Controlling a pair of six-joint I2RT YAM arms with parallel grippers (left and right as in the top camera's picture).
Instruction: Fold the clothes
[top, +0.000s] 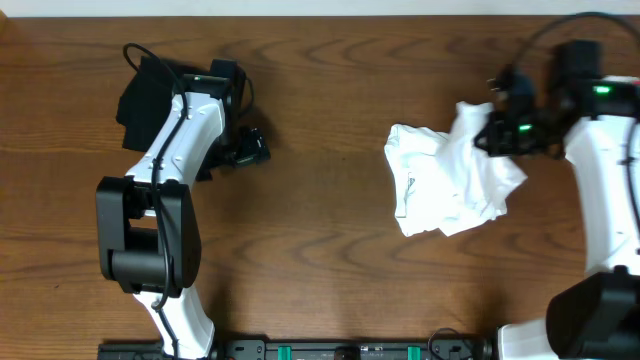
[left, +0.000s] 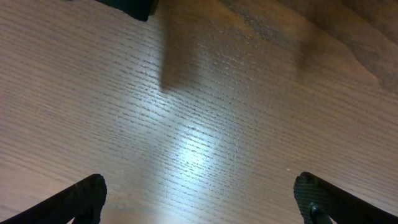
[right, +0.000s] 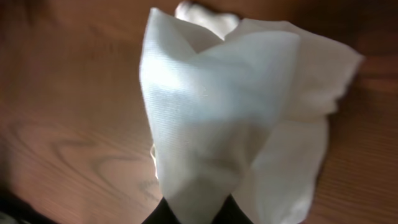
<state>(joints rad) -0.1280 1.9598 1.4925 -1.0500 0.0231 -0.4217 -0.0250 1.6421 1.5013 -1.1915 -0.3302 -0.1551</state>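
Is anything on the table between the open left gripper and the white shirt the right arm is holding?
Nothing visible. Only bare table lies between the left gripper and the white shirt; the black garment lies on the gripper's other side.

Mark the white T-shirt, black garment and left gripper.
white T-shirt (top: 450, 190), overhead, crumpled middle.
black garment (top: 138, 100), overhead, exposed left part.
left gripper (left: 199, 196), left wrist, gap between open fingertips.

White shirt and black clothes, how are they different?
The white shirt is crumpled on the right; the black clothes lie on the left, partly hidden under the left arm. The right gripper pinches the white shirt; the open left gripper hovers over bare table, away from the black clothes. Both are soft cloth on the table.
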